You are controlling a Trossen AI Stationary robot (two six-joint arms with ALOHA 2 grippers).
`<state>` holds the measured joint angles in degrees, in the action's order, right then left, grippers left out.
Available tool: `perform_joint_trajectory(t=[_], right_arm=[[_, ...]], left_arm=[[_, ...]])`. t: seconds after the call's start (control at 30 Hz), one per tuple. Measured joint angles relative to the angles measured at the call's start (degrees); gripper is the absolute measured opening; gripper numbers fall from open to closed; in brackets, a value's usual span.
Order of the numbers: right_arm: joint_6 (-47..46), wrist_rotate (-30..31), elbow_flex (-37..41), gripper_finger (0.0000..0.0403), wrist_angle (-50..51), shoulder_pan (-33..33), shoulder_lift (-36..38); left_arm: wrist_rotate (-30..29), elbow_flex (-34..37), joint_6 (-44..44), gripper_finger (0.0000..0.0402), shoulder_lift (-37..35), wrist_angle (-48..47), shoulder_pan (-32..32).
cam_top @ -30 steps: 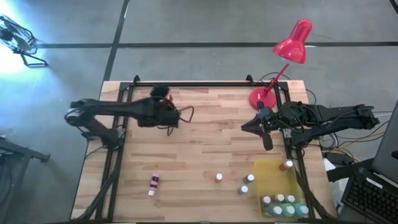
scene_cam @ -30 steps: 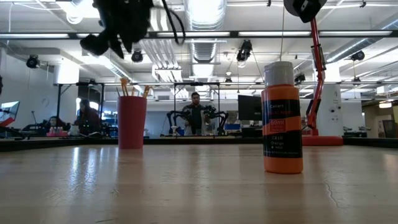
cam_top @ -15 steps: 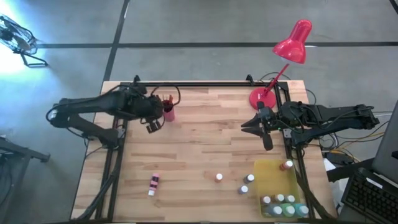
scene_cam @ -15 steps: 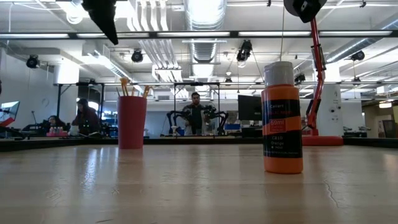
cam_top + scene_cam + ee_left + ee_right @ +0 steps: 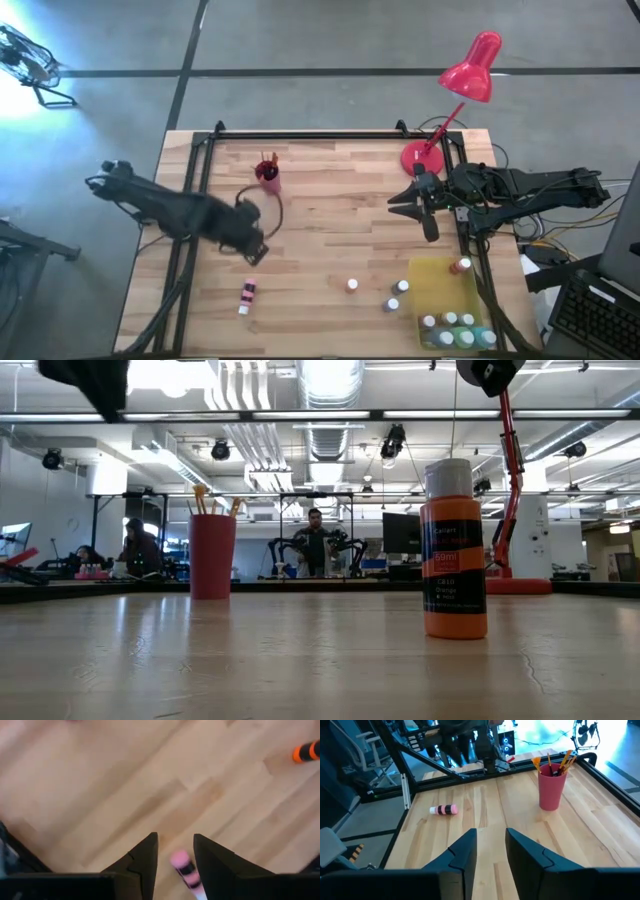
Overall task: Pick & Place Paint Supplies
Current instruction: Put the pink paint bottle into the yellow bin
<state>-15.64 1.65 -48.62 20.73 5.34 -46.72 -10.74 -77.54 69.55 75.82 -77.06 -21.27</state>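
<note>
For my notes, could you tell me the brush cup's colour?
The brush cup is pink-red, clearest in the right wrist view.

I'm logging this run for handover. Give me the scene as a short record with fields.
left gripper: open, over the table above the pink bottle, which lies on its side
right gripper: open, empty, near the red lamp's base
red cup: upright, brushes inside
yellow tray: several bottles in it
orange bottle: upright, outside the tray
</note>
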Motion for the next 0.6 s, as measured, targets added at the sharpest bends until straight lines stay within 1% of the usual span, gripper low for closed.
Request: perform_joint_trajectory(t=[0.2,0.27,0.43,0.5,0.6], right_arm=[[2.5,0.0,0.0,0.0098,0.0,0.0,0.0],[2.8,0.0,0.0,0.0092,0.0,0.0,0.0],[2.7,0.0,0.0,0.0073,0.8,0.0,0.0],[2.8,0.0,0.0,0.0067,2.0,0.0,0.0],[3.5,0.0,0.0,0.006,3.1,0.0,0.0]], left_arm=[[0.3,0.0,18.0,0.013,2.6,-0.5,-10.0],[0.5,0.0,21.1,0.013,3.4,-0.5,-11.7],[0.2,0.0,22.4,0.013,4.9,-0.6,-11.8],[1.1,0.1,19.3,0.0131,5.9,-0.5,-11.9],[5.7,0.1,13.0,0.0131,7.0,-1.1,-11.8]])
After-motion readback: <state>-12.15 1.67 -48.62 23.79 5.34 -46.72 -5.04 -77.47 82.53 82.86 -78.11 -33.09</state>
